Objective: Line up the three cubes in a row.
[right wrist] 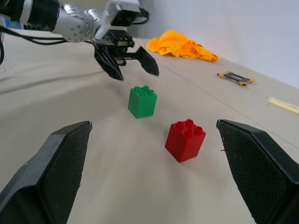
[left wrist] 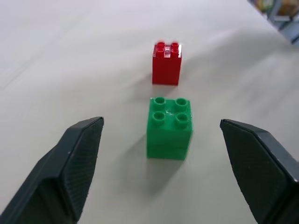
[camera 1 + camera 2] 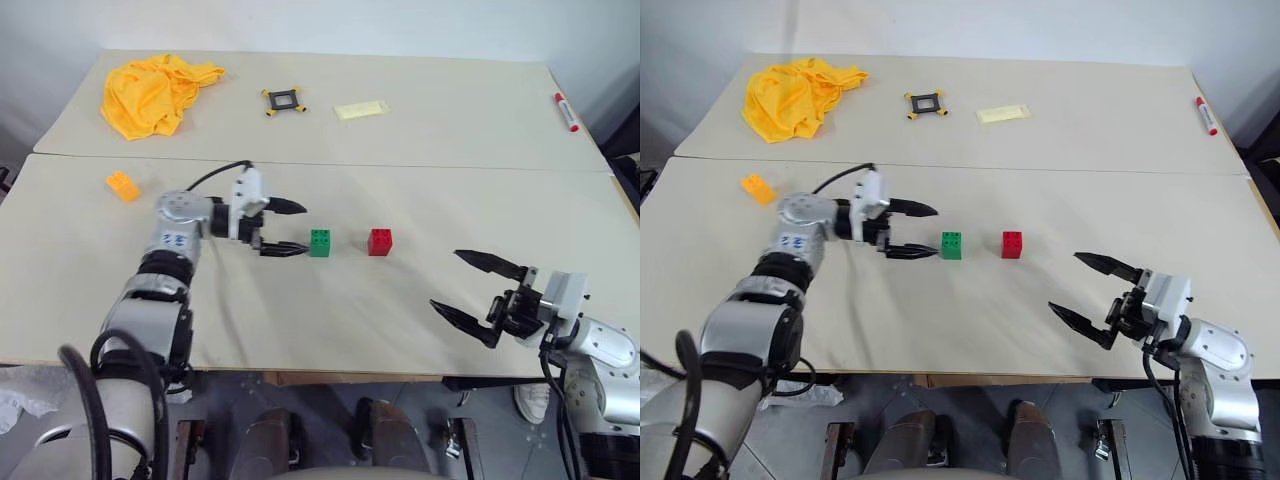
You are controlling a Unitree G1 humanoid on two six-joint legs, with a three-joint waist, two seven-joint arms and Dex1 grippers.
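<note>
The table [image 3: 420, 330] carries all three bricks. Two table sections meet at a seam running across its width; the bricks lie on the near section.

The left gripper [image 3: 285, 228] stands over the middle of the near section, pointing toward the right edge, its jaws wide and empty. The right gripper [image 3: 475, 290] hangs near the front edge toward the right corner, jaws likewise wide and holding nothing.

The green brick [image 3: 320, 242] sits upright, studs up, just off the left gripper's fingertips and apart from them. In the left wrist view it lies straight ahead between the two fingers, clear of both. The red brick [image 3: 380, 241] stands beyond it on the same line, toward the right edge, with a gap between the two. These two already form a row running parallel to the front edge.

The orange brick [image 3: 122, 186] lies well apart, near the left edge of the near section and close to the seam, behind the left arm and off the row's line.

Judgement: the remaining work turns on the orange brick. It lies on the opposite side of the left gripper from where the jaws now point, so that gripper must swing back toward the left edge. The left arm is clearly nearer; the right is well apart from it.
</note>
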